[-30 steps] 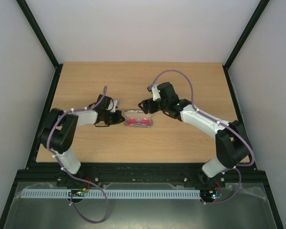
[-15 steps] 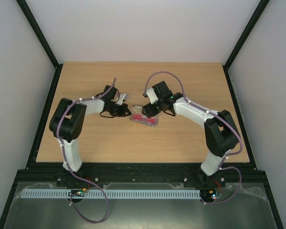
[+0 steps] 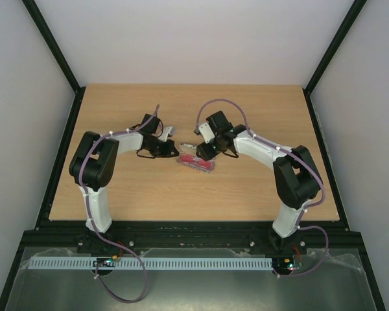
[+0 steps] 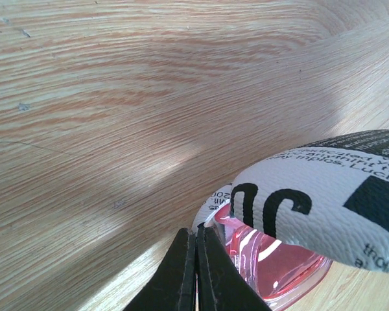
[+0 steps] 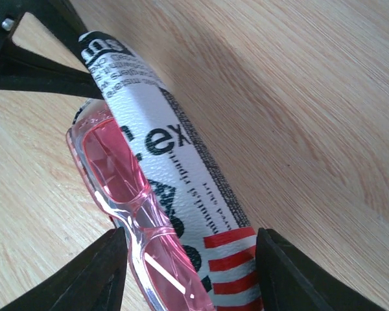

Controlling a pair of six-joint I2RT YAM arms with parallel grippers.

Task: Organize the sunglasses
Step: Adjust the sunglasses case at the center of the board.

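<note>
Lying between fingers of right end effector, sunglasses with folded arms.

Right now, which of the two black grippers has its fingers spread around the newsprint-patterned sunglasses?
The right gripper: its fingers flank the pink-lensed sunglasses. The left gripper has its fingers pressed together.

— Where do the sunglasses lie?
— Near the middle of the table, lengthwise left to right.
— And their arms?
— Folded against the lenses. The left gripper is at the sunglasses' left end; the right gripper straddles the right end.
</note>
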